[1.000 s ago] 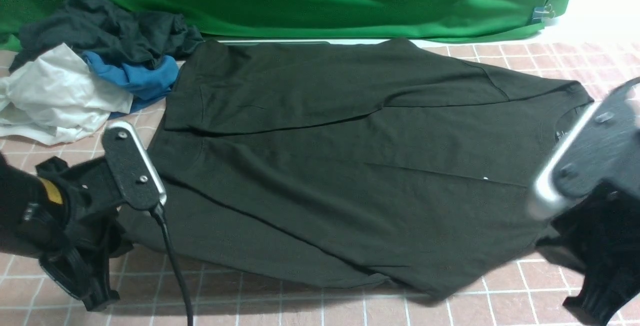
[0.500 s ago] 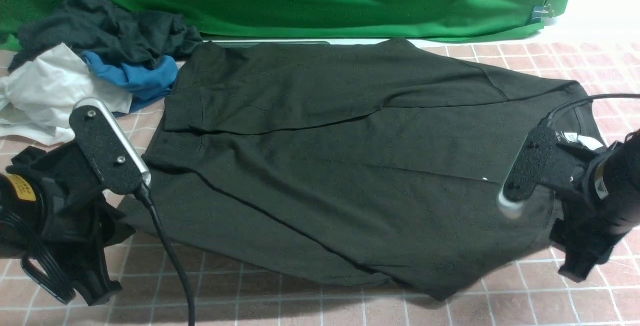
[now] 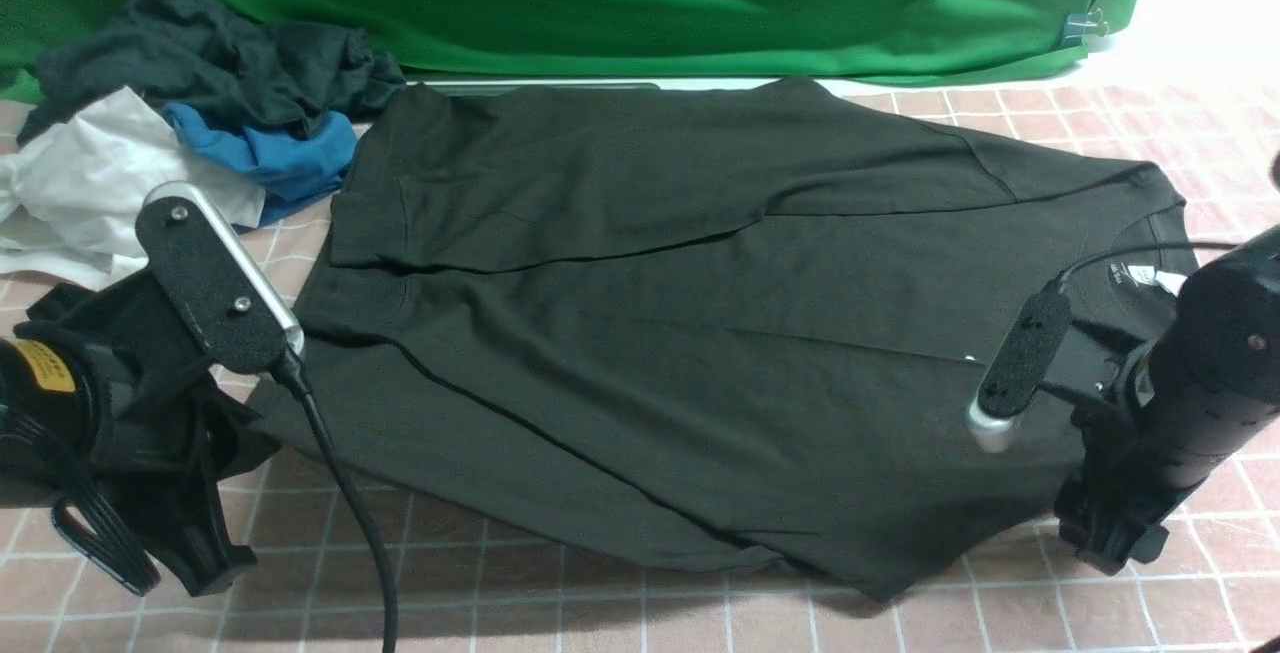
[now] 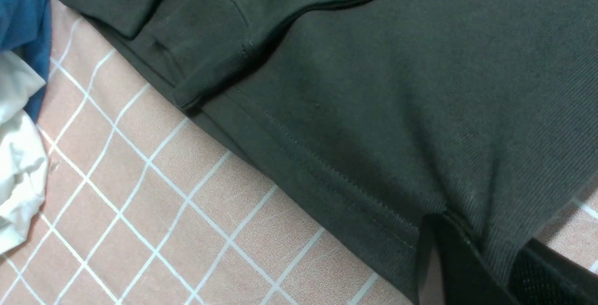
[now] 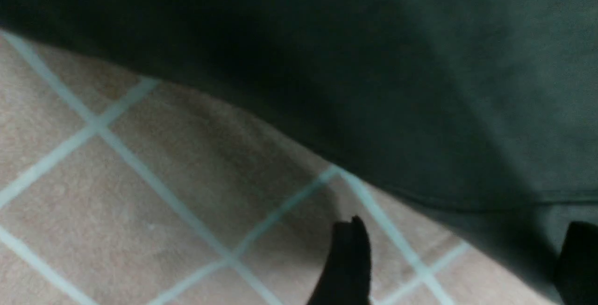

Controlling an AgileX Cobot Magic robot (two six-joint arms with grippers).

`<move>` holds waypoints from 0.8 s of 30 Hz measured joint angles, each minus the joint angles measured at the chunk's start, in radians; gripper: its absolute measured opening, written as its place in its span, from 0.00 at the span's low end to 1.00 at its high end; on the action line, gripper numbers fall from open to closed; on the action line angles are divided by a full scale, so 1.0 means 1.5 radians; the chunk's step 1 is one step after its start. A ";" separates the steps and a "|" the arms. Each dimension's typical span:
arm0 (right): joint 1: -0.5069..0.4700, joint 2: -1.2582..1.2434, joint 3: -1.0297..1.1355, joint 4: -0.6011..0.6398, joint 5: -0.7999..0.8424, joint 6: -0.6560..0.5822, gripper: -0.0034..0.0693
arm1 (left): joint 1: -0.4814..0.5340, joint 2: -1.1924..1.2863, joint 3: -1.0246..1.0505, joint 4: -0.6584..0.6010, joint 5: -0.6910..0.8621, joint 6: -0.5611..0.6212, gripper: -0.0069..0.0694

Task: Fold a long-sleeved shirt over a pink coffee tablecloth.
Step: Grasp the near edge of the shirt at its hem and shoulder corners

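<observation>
The long-sleeved shirt (image 3: pixel 700 333) lies flat and sideways on the pink coffee tablecloth (image 3: pixel 600 613). Its neck with the white label (image 3: pixel 1160 281) is at the right and its hem at the left, and both sleeves are folded over the body. My left gripper (image 3: pixel 205 533) is at the near left hem corner, shut on the shirt's hem fabric (image 4: pixel 373 85), which runs between the left gripper's (image 4: pixel 495 267) jaws. My right gripper (image 3: pixel 1110 543) is low at the near right shoulder. In the wrist view the right gripper (image 5: pixel 465 263) is open, straddling the shirt's edge (image 5: pixel 420 85) over the cloth (image 5: pixel 140 193).
A heap of black, blue and white garments (image 3: pixel 180 133) sits at the back left, close to the shirt's hem. A green backdrop cloth (image 3: pixel 600 3) hangs behind. The left wrist camera's cable (image 3: pixel 340 513) trails toward the front edge.
The right arm has swung down from the far right edge to the shirt's near right corner. The left arm rose slightly and has since held almost still at the hem.
</observation>
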 joint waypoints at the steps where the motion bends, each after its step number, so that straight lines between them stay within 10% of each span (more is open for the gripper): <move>1: 0.000 0.004 0.000 0.002 -0.005 0.001 0.78 | 0.000 0.000 0.000 0.000 0.000 0.000 0.13; 14: 0.001 0.021 -0.005 0.024 -0.002 0.002 0.44 | 0.000 0.000 0.000 -0.001 -0.001 -0.003 0.13; 19: 0.001 0.013 -0.006 0.016 -0.002 0.020 0.11 | 0.000 -0.007 0.000 -0.003 0.000 -0.012 0.13; 24: 0.000 -0.030 -0.003 0.010 0.046 0.070 0.09 | 0.000 -0.035 0.000 -0.003 0.008 -0.036 0.13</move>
